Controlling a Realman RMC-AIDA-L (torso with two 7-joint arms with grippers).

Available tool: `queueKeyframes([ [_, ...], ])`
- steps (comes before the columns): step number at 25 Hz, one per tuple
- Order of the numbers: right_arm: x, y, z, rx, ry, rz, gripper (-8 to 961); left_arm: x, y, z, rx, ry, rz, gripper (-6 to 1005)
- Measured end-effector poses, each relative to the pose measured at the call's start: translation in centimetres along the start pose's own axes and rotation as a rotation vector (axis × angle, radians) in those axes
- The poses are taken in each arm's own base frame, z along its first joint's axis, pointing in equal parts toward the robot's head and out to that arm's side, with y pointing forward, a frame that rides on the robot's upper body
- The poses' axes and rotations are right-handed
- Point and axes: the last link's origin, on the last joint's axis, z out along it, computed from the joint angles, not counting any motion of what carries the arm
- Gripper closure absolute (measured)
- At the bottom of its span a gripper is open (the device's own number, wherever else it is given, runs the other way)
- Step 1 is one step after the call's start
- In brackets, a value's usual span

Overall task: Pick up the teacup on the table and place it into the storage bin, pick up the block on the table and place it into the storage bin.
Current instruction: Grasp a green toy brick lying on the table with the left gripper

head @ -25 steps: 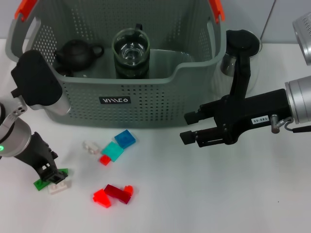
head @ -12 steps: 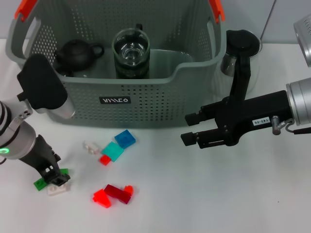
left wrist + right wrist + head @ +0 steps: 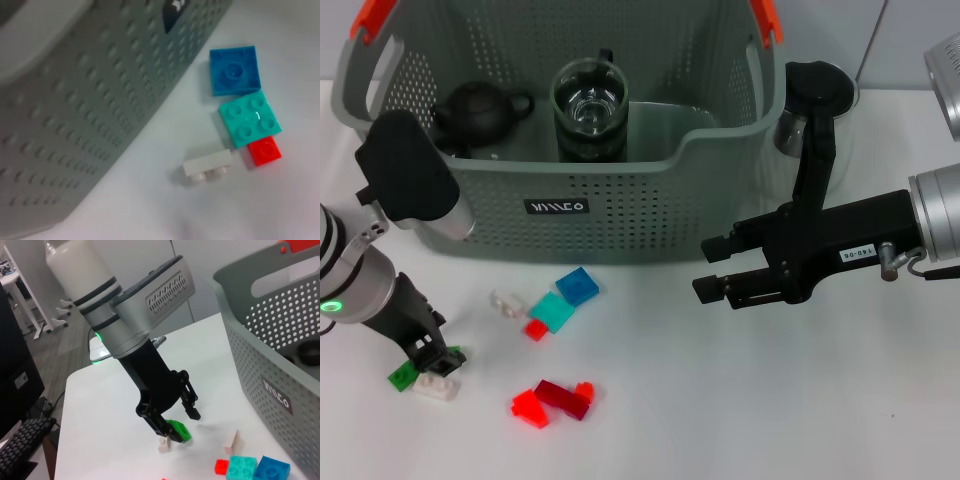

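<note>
The grey storage bin [image 3: 620, 215] stands at the back, and a glass teacup [image 3: 588, 105] stands upright inside it. Several small blocks lie on the table before it. My left gripper [image 3: 435, 357] is down at the table on the near left, open, its fingers either side of a green block [image 3: 403, 377]. The right wrist view shows that left gripper [image 3: 177, 421] over the green block [image 3: 179, 431], with a white block [image 3: 163, 444] beside it. My right gripper [image 3: 713, 265] hovers open and empty at the bin's front right corner.
A black teapot [image 3: 480, 108] also sits in the bin. A glass pot with a black lid [image 3: 817, 95] stands right of the bin, behind my right arm. Blue [image 3: 578, 286], teal [image 3: 552, 311], red [image 3: 530, 406] and dark red [image 3: 563, 398] blocks lie mid-table.
My left arm has shifted slightly down and to the right, and its gripper has settled over the green block. The right arm has hardly moved.
</note>
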Motion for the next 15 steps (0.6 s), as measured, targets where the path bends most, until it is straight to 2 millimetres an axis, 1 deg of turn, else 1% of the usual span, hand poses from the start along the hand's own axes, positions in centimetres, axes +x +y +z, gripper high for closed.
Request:
queueKeyframes([
  [9,0.25,0.05,-0.08,-0.001,0.001,0.007,343,0.19,-0.88,-0.29,0.039,0.020,-0.041,466],
  [15,0.36,0.05,-0.12,0.000,0.001,0.009,343,0.23,-0.63,-0.65,0.030,0.016,-0.032,466],
])
